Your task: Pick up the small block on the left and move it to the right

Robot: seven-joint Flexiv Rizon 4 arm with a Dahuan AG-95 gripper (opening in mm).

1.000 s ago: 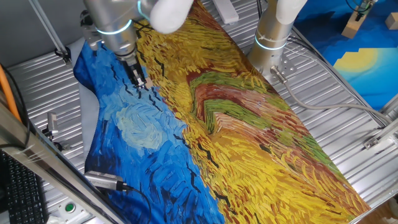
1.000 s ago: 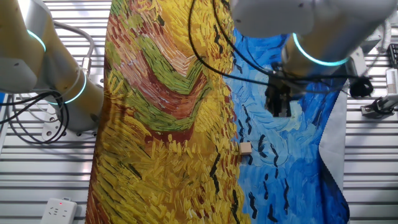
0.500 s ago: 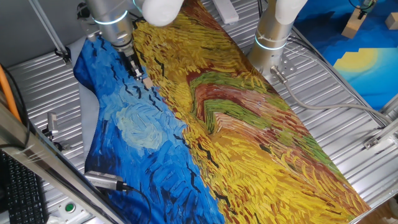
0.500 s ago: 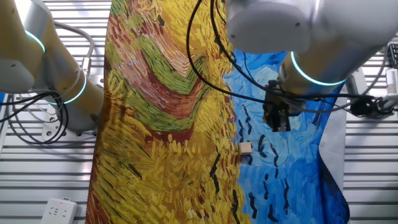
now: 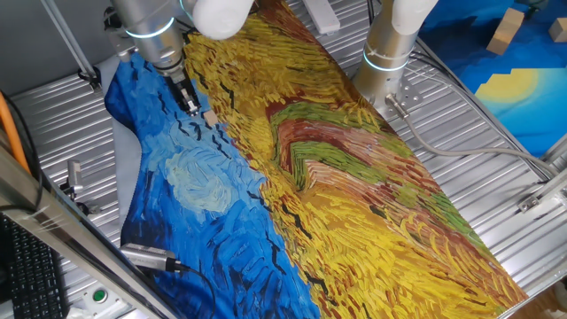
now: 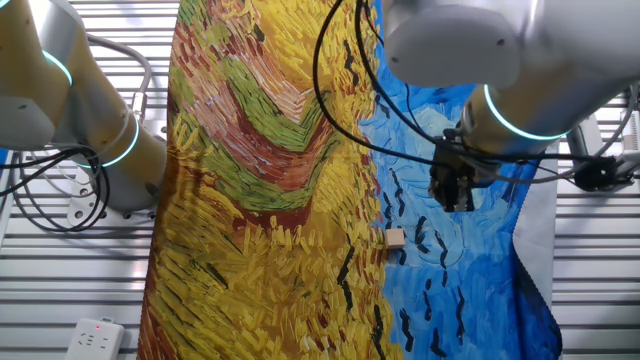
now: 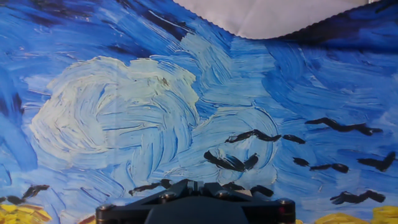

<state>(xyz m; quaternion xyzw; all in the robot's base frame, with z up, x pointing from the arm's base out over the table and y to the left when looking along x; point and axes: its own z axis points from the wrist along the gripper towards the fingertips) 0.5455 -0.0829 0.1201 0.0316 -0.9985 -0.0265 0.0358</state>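
Covering the table is a painted cloth [image 5: 337, 177], swirling blue on one side and streaked yellow, green and red on the other. From one fixed view, the gripper [image 5: 189, 102] hangs over the blue part near the far left corner, its dark fingers pointing down. The small block [image 5: 211, 117], a tiny tan cube, lies on the cloth just beside the fingertips, toward the yellow part, and apart from them. The fingers look close together, but they are too small and dark to tell whether they are spread or pressed. A second robot base [image 5: 385, 53] stands at the far edge, and a larger wooden block [image 5: 503, 32] sits at the top right on another blue cloth.

From the other fixed view, the gripper [image 6: 455, 195] hangs over the blue area, partly hidden by the arm's bulky white wrist [image 6: 520, 90] and its black cables. The small block [image 6: 395, 238] rests where blue meets yellow, below and left of the fingers, not touching them. Finger spacing cannot be made out here either.

From the hand view, the dark gripper [image 7: 199, 208] shows at the bottom edge; the fingertips are in view, closed together. The block is out of sight. Blue and pale swirls with black strokes fill the frame, with plain white cloth [image 7: 273, 15] at the top.
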